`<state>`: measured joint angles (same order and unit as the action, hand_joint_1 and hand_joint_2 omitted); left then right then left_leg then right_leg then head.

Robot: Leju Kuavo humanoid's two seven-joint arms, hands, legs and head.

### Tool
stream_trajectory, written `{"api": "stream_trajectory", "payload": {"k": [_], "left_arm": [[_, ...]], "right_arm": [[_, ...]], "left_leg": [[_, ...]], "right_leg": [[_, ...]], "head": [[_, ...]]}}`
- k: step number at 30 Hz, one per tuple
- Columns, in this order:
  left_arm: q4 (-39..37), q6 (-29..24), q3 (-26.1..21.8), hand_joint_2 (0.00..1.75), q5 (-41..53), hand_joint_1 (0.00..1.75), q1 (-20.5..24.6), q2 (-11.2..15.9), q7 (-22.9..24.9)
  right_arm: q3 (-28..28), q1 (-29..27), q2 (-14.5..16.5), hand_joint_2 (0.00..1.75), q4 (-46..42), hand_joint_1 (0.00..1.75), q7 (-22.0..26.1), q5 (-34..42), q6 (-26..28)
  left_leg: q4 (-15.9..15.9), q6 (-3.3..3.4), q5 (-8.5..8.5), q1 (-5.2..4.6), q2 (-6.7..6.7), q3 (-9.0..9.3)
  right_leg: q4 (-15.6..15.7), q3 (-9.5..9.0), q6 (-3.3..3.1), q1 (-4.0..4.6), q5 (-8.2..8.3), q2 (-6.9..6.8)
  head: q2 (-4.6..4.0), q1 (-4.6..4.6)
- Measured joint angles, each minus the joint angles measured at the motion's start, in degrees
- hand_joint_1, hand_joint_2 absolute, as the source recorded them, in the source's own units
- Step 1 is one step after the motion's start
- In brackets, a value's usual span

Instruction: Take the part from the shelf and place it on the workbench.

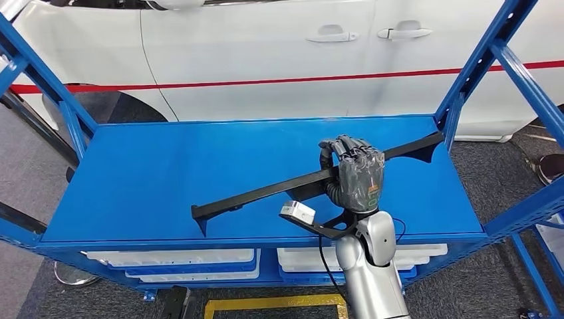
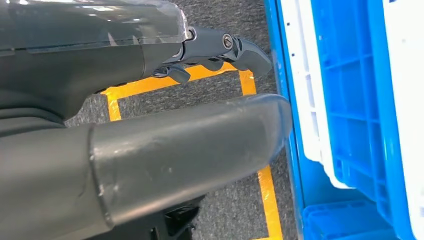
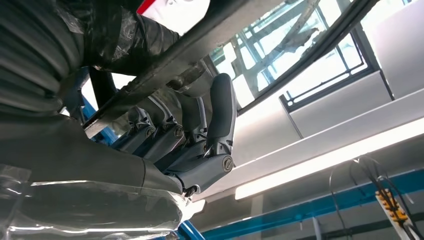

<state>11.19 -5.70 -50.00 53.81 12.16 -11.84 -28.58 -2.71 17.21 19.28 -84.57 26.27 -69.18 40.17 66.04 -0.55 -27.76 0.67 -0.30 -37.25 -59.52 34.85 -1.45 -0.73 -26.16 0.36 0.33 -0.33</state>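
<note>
A long black part (image 1: pixel 266 189) lies slantwise across the blue shelf top (image 1: pixel 166 173), reaching from the front middle to the back right corner. My right hand (image 1: pixel 356 174) grips it right of its middle, fingers curled over the bar from the near side. In the right wrist view the dark bar (image 3: pixel 200 45) runs through my right hand (image 3: pixel 200 145), whose fingers wrap around it. My left hand (image 2: pixel 175 125) hangs by the shelf's lower level, fingers apart and holding nothing.
Slanted blue uprights (image 1: pixel 475 73) frame the shelf at both ends. A white car (image 1: pixel 266 53) stands close behind it. White bins (image 1: pixel 179 259) sit on the level below, beside blue crates (image 2: pixel 350 100). Yellow tape (image 1: pixel 273 302) marks the grey carpet in front.
</note>
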Motion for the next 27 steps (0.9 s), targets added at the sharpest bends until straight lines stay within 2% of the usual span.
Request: {"api": "stream_trajectory", "payload": {"k": [1, 3, 6, 8, 9, 11, 12, 13, 14, 15, 16, 18, 19, 22, 23, 24, 27], "left_arm": [[0.01, 0.1, -0.07, 0.87, -0.07, 0.0, 0.03, 0.09, -0.06], [0.02, 0.33, -0.18, 1.75, -0.18, 0.0, 0.09, 0.22, -0.2], [0.02, 1.1, -0.23, 1.75, -0.29, 0.0, -0.15, 0.3, -0.3], [0.03, 1.97, -0.26, 1.75, -0.39, 0.0, -0.42, 0.3, -0.27], [0.04, 2.47, -0.27, 1.75, -0.49, 0.0, -0.51, 0.27, -0.27], [0.04, 3.01, -0.3, 1.75, -0.54, 0.0, -0.75, 0.26, -0.26], [0.04, 2.91, -0.31, 1.75, -0.38, 0.0, -0.92, 0.26, -0.2], [0.04, 2.63, -0.32, 1.75, -0.17, 0.0, -1.12, 0.25, -0.13], [0.04, 2.35, -0.32, 1.75, 0.0, 0.0, -1.3, 0.2, -0.1], [0.04, 2.33, -0.32, 1.75, -0.09, 0.0, -1.44, 0.13, -0.17], [0.04, 2.58, -0.32, 1.75, -0.38, 0.0, -1.52, 0.04, -0.37], [0.04, 3.49, -0.39, 1.75, -1.23, 0.0, -1.52, -0.08, -0.75], [0.04, 3.78, -0.47, 1.75, -1.58, 0.0, -1.53, -0.09, -0.76], [0.04, 3.76, -0.7, 1.75, -2.19, 0.0, -1.61, -0.09, -0.12], [0.04, 3.73, -0.76, 1.75, -2.28, 0.0, -1.61, -0.09, 0.05], [0.04, 3.73, -0.84, 1.75, -2.31, 0.0, -1.59, -0.09, 0.15], [0.04, 3.73, -1.04, 1.75, -2.35, 0.0, -1.7, -0.1, 0.28]], "right_arm": [[0.02, -0.03, 0.0, 1.75, -0.19, 1.75, 0.04, 0.1, 0.0], [0.02, -0.1, -0.01, 1.75, -0.5, 1.75, 0.1, 0.28, -0.01], [0.02, -0.3, -0.01, 1.75, -1.01, 1.75, 0.55, 0.79, -0.02], [-0.14, -0.35, -0.01, 1.75, -1.59, 1.75, 1.26, 1.42, -0.02], [-0.38, -0.35, -0.02, 1.75, -1.85, 1.75, 1.53, 1.74, -0.02], [-1.41, -0.4, -0.04, 1.75, -2.09, 1.75, 1.77, 2.15, -0.05], [-2.12, -0.45, -0.05, 1.75, -2.1, 1.75, 1.72, 2.22, -0.07], [-2.91, -0.49, -0.06, 1.75, -2.1, 1.75, 1.66, 2.23, -0.08], [-3.77, -0.47, -0.07, 1.75, -2.09, 1.75, 1.6, 2.24, -0.09], [-4.6, -0.41, -0.07, 1.75, -2.09, 1.75, 1.56, 2.28, -0.09], [-5.4, -0.31, -0.07, 1.75, -2.09, 1.75, 1.61, 2.35, -0.09], [-6.8, -0.11, -0.05, 1.75, -2.02, 1.75, 1.92, 2.76, -0.1], [-7.37, -0.06, -0.05, 1.75, -1.92, 1.75, 2.16, 3.1, -0.12], [-8.88, -0.04, -0.02, 1.75, -1.46, 1.75, 2.93, 4.08, -0.15], [-9.44, 0.0, 0.01, 1.75, -1.33, 1.75, 3.1, 4.21, -0.16], [-9.95, 0.04, 0.03, 1.75, -1.22, 1.75, 3.2, 4.26, -0.17], [-10.84, 0.12, 0.04, 1.75, -0.77, 1.75, 3.27, 4.33, -0.19]], "left_leg": [[-3.49, 0.36, 1.41, -0.14, -0.01, 1.64], [-6.95, 0.94, 2.12, -0.46, -0.01, 3.18], [-7.74, 1.52, 2.2, -0.52, -0.08, 3.35], [-8.58, 2.17, 2.63, -0.24, -0.05, 3.81], [-8.96, 2.49, 2.81, -0.07, 0.0, 4.04], [-9.01, 2.79, 2.8, -0.11, 0.09, 4.12], [-8.96, 2.83, 2.75, -0.13, 0.12, 4.11], [-8.89, 2.82, 2.68, -0.14, 0.12, 4.11], [-8.78, 2.77, 2.6, -0.13, 0.11, 4.12], [-8.59, 2.65, 2.47, -0.09, 0.05, 4.15], [-8.31, 2.45, 2.26, -0.07, -0.02, 4.15], [-7.62, 1.87, 1.83, -0.26, -0.16, 3.89], [-7.39, 1.56, 1.7, -0.36, -0.19, 3.75], [-7.2, 0.66, 1.47, -0.25, -0.18, 3.69], [-6.35, 0.35, 0.78, -0.15, -0.14, 3.36], [-4.65, 0.06, -0.37, -0.09, -0.1, 2.62], [5.81, -0.54, -5.27, 0.05, -0.03, -2.23]], "right_leg": [[-0.01, -0.07, 0.13, 0.07, -0.08, 0.04], [-0.05, 0.03, 0.46, 0.18, -0.1, 0.04], [0.13, 0.18, 1.32, 0.16, 0.03, -0.05], [-0.97, 0.49, 1.89, 0.22, -0.97, -0.14], [-2.89, 1.3, 2.08, 0.25, -2.26, -0.18], [-9.84, 4.53, 2.3, 0.08, -5.8, -0.19], [-13.17, 6.19, 2.41, 0.0, -7.0, -0.21], [-15.08, 7.19, 2.5, -0.08, -7.24, -0.23], [-14.74, 7.08, 2.55, -0.15, -6.3, -0.26], [-12.16, 5.81, 2.55, -0.22, -4.44, -0.29], [-8.24, 3.92, 2.47, -0.3, -2.45, -0.31], [-2.1, 0.9, 2.15, -0.22, -0.39, -0.28], [-0.84, 0.35, 1.94, -0.13, -0.3, -0.22], [-0.52, 0.29, 1.0, 0.0, -0.27, -0.05], [-0.35, 0.21, 0.61, -0.06, -0.17, -0.08], [-0.18, 0.13, 0.29, -0.17, -0.07, -0.16], [-0.13, 0.1, -0.17, -0.04, -0.09, -0.36]], "head": [[0.0, 0.01], [0.0, 0.01], [0.0, 0.0], [0.0, 0.03], [0.0, 0.04], [0.0, 0.04], [0.0, 0.04], [0.0, 0.04], [0.0, 0.04], [0.0, 0.04], [0.0, 0.05], [0.0, 0.04], [0.0, 0.04], [0.0, 0.03], [0.0, 0.01], [0.0, 0.01], [0.0, 0.01]]}}
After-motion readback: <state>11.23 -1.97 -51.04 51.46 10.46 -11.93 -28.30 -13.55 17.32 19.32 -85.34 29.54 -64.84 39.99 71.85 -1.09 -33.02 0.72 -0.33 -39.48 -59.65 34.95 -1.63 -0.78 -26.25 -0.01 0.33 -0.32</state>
